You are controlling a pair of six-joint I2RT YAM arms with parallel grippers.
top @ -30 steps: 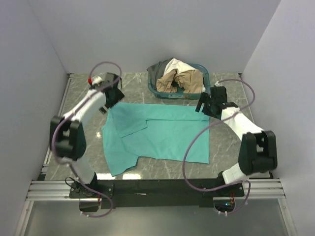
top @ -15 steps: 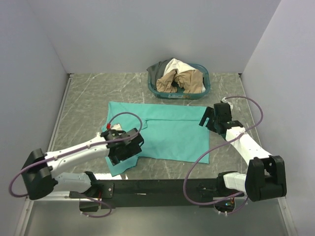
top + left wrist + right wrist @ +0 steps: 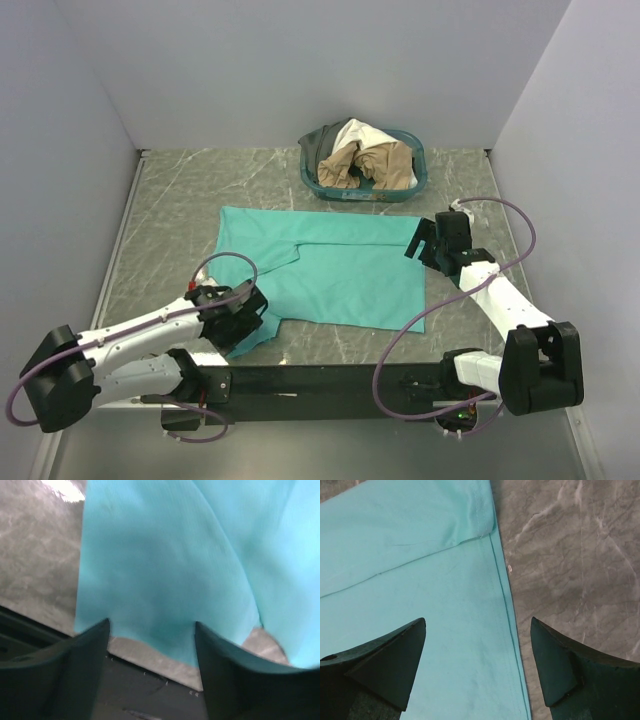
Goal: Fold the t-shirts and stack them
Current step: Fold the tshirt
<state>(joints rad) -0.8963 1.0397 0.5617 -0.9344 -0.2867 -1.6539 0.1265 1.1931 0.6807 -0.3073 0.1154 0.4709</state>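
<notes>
The teal-green t-shirt (image 3: 340, 265) lies spread flat in the middle of the table, with its far side folded in. My left gripper (image 3: 240, 318) is open and low over the shirt's near-left corner, which fills the left wrist view (image 3: 165, 565). My right gripper (image 3: 428, 243) is open and empty just above the shirt's right edge (image 3: 505, 605), near its far right corner. The cream-white (image 3: 360, 133), tan-beige (image 3: 375, 160) and dark grey (image 3: 322, 145) t-shirts lie crumpled in the basket.
The oval teal-blue basket (image 3: 418, 172) stands at the back, right of centre. The black base rail (image 3: 330, 380) runs along the near edge; it shows close under my left gripper (image 3: 145, 690). White walls close in both sides and the back.
My left arm swung from the shirt's far-left corner down to its near-left corner. The folded far flap now lies flat. My right gripper shifted slightly and stays over the right edge.
</notes>
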